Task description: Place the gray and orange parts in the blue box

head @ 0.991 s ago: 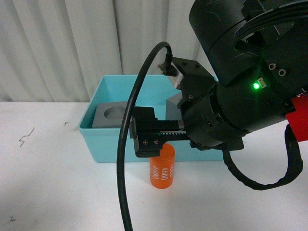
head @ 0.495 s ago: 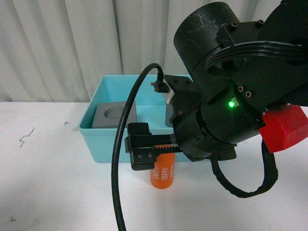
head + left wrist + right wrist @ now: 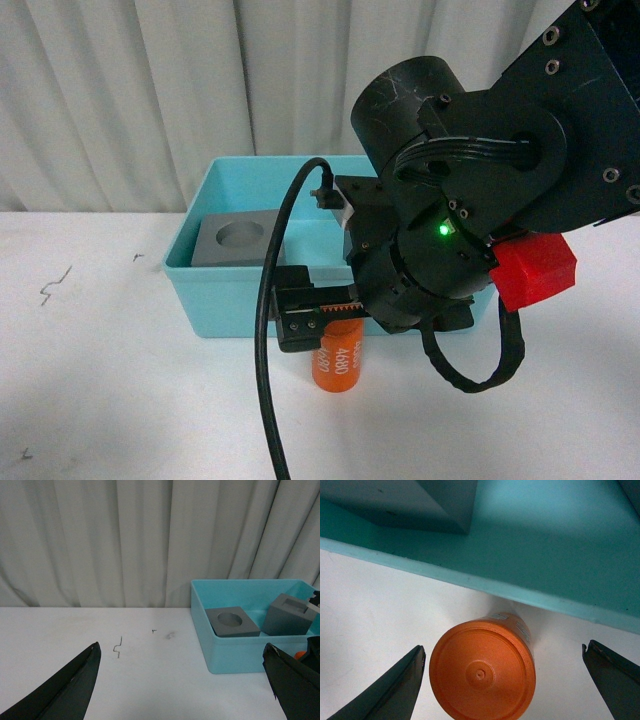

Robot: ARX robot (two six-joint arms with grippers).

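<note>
The orange cylinder (image 3: 337,365) with white digits stands upright on the white table, just in front of the blue box (image 3: 215,300). My right gripper (image 3: 322,330) hangs directly over it, open. In the right wrist view the cylinder's round top (image 3: 482,677) sits between the spread fingers of the right gripper (image 3: 503,649), nearer one finger, untouched. A gray cube with a round recess (image 3: 240,240) lies inside the box. The left wrist view shows that cube (image 3: 231,621) and a gray cube with a square recess (image 3: 290,615) in the box (image 3: 240,655). My left gripper (image 3: 181,647) is open over bare table.
White curtains hang behind the table. A black cable (image 3: 268,350) loops down in front of the box's front wall. Small dark marks (image 3: 117,647) dot the table to the left of the box. The right arm's bulk hides the box's right half in the front view.
The right arm has swung left and dropped lower, bringing the gripper down over the orange cylinder. The square-recess cube is now hidden behind the arm in the front view.
</note>
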